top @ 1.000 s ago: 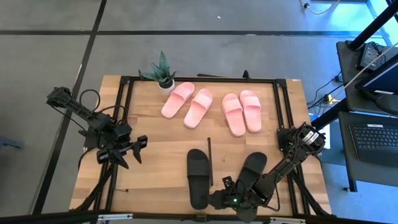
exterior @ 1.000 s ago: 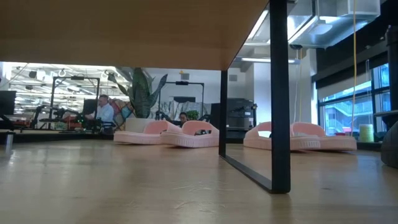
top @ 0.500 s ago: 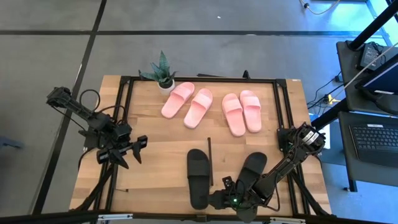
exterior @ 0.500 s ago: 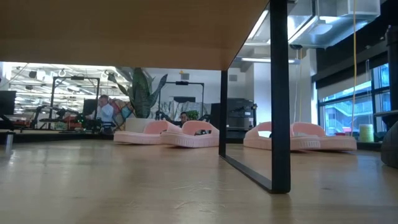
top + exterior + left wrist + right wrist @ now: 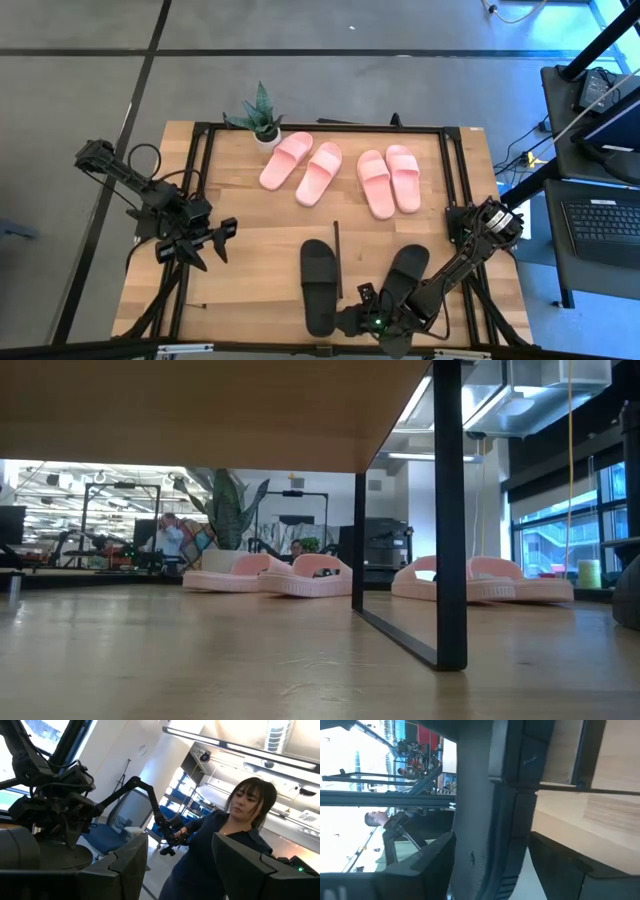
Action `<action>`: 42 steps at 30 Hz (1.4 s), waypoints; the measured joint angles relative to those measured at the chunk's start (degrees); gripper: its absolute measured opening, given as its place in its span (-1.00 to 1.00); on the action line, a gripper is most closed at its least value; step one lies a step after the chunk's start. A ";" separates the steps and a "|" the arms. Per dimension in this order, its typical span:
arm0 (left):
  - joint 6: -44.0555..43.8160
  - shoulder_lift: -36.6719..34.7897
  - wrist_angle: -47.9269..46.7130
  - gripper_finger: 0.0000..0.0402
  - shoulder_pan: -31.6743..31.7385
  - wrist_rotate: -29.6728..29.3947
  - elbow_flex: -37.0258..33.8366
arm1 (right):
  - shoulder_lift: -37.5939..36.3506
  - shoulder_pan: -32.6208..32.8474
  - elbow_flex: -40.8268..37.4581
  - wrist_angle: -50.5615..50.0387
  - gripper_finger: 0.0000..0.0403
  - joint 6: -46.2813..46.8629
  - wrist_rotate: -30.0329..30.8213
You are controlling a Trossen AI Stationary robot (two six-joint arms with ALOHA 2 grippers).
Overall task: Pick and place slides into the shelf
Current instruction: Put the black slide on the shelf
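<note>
right gripper (image 5: 490, 865) fingers spread, black slide (image 5: 492, 810) lying flat between them; light-wood board (image 5: 600, 815) with a thin black frame bar (image 5: 587, 752) just beyond, room with people far behind

Two pale pink pairs of slides (image 5: 343, 175) are seen lying flat, straps up, on the far half of the shelf (image 5: 240, 245), a light-wood board with a thin black frame. One black slide (image 5: 319, 285) lies near the front edge. A second black slide (image 5: 408, 268) lies to its right, partly covered.
</note>
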 joint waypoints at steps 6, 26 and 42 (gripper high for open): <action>0.00 0.00 0.00 0.05 0.00 0.00 0.00 | 0.00 -0.02 0.00 -1.03 0.23 0.05 0.02; -1.11 0.00 -0.02 0.05 0.00 0.00 0.00 | -0.04 5.00 0.00 -3.13 0.23 3.13 5.96; -1.11 -0.02 -0.02 0.05 0.00 1.79 0.00 | -0.33 11.09 5.98 -3.86 0.23 -31.72 7.37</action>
